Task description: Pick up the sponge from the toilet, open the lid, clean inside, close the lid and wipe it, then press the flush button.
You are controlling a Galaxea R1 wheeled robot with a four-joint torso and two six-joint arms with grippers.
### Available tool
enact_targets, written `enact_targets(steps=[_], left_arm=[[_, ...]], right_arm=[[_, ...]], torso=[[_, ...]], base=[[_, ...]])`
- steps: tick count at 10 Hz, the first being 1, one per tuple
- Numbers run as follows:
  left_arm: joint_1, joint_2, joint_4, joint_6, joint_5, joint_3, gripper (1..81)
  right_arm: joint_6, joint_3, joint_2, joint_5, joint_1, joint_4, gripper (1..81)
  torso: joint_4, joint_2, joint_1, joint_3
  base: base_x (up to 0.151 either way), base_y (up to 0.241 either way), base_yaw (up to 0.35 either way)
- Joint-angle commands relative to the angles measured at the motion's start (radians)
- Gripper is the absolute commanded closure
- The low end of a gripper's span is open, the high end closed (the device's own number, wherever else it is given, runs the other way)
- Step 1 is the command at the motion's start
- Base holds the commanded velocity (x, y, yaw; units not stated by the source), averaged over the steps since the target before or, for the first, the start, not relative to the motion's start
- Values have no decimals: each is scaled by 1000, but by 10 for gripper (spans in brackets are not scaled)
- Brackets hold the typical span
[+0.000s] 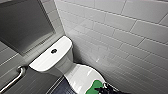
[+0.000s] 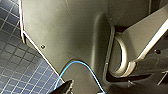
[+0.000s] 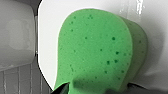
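The white toilet (image 1: 65, 58) stands in the corner against the tiled wall. Its lid (image 1: 82, 73) is down. The bright green sponge (image 1: 94, 86) lies on the lid's near end, and it looms large on the white lid in the right wrist view (image 3: 97, 50). My right gripper (image 1: 103, 89) is right at the sponge, open, with a dark fingertip on either side of the sponge's near end (image 3: 61, 88). The flush button (image 1: 53, 51) sits in the middle of the tank top. My left gripper (image 2: 65, 87) hangs beside my own body, above the floor.
A metal grab rail (image 1: 15, 78) runs along the wall left of the tank, under a grey framed panel (image 1: 22, 25). White tiled wall (image 1: 125, 37) closes in on the right of the toilet. Dark small-tiled floor (image 2: 15, 62) lies below.
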Motion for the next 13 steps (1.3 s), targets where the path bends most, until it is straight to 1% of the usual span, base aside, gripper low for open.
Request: enact_targets(steps=[1, 2, 4, 7, 9, 12, 13], left_arm=[[22, 1, -3, 0, 83, -1, 10], [22, 1, -3, 0, 83, -1, 10], [22, 3, 2, 0, 83, -1, 10], [22, 5, 5, 0, 84, 1, 10], [23, 5, 5, 0, 84, -1, 10], [26, 3, 5, 0, 84, -1, 10], [28, 3, 5, 0, 84, 1, 10]], right_arm=[[-5, 27, 0, -39, 86, -12, 10], [-5, 27, 0, -37, 86, -12, 10], [-5, 8, 14, -39, 104, -21, 10], [-5, -2, 31, -37, 107, -37, 10], [-3, -21, 47, -33, 86, -66, 10], [-5, -50, 66, -13, 64, -70, 10], [-6, -53, 67, -13, 67, -70, 811]], torso=[[0, 0, 0, 3], [0, 0, 0, -20], [0, 0, 0, -33], [0, 0, 0, -32], [0, 1, 0, -32], [0, 0, 0, -32], [0, 0, 0, -32]], base=[[0, 0, 0], [0, 0, 0], [0, 0, 0], [0, 0, 0], [0, 0, 0], [0, 0, 0], [0, 0, 0]])
